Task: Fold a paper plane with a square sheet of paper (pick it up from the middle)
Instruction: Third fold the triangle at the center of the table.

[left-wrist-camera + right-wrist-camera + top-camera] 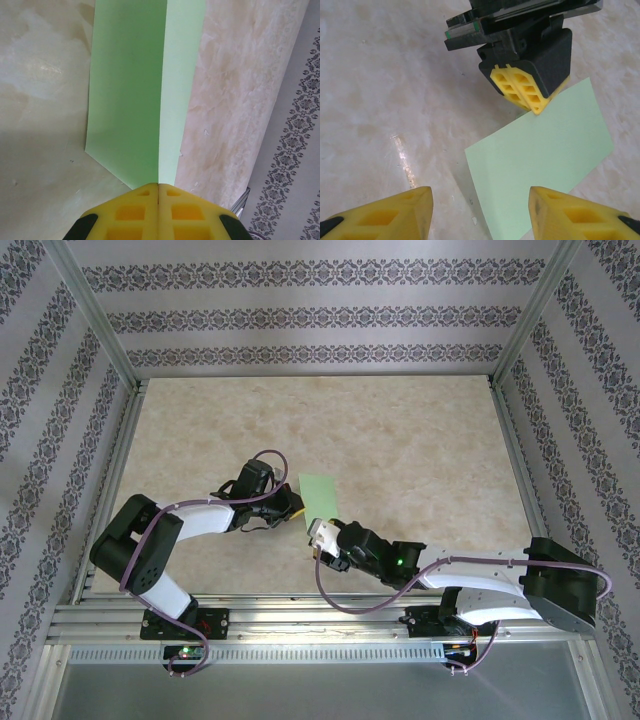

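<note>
The sheet of paper (542, 160) is thin, pale green, matt and smooth, with one sharp crease along it. The desk (375, 90) has a beige marbled surface, smooth, with a faint sheen where light streaks it. The left tool (537, 107) has matt yellow plastic fingers moulded with open pockets, set in black matt plastic. The right tool (480, 197) is the same yellow plastic. The right arm's shell (480, 575) looks like glossy white plastic. The near rails (300, 625) are bare brushed metal. The walls (300, 320) carry a matt patterned covering.
</note>
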Motion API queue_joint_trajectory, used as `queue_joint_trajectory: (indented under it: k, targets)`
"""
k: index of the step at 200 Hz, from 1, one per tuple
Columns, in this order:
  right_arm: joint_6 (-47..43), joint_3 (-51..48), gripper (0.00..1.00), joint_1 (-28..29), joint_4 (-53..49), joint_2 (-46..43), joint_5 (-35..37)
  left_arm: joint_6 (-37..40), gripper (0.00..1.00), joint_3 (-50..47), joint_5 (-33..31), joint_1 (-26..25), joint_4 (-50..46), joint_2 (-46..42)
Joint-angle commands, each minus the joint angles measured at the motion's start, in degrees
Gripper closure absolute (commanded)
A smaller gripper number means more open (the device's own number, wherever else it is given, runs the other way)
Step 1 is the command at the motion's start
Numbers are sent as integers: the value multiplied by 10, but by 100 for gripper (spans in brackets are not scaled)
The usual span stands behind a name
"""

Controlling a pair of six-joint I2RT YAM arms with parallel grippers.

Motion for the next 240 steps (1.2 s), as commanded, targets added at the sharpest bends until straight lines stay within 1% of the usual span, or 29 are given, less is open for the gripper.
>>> queue_joint_trajectory:
  k: [1,22,39,53,81,112,189,240]
  targets:
    - [-8,-14,46,9,28,10,7,5,100,-1,3,6,-6,-8]
    - [-16,-11,45,17,44,32,7,4,100,0,6,5,-7,-5]
    - [-20,-4,44,23,53,59,25,4,100,1,8,6,-5,-3]
    - [-23,2,45,31,61,80,58,4,100,2,10,6,-4,-1]
    - [-11,4,45,37,73,94,69,6,100,0,8,6,3,-3]
    - [-2,5,46,38,60,93,58,-2,100,-8,1,6,23,-7]
    - [-17,10,46,42,43,91,59,-2,100,-17,1,6,16,-17]
    - [-21,5,46,44,48,87,39,-9,100,-20,0,6,24,-15]
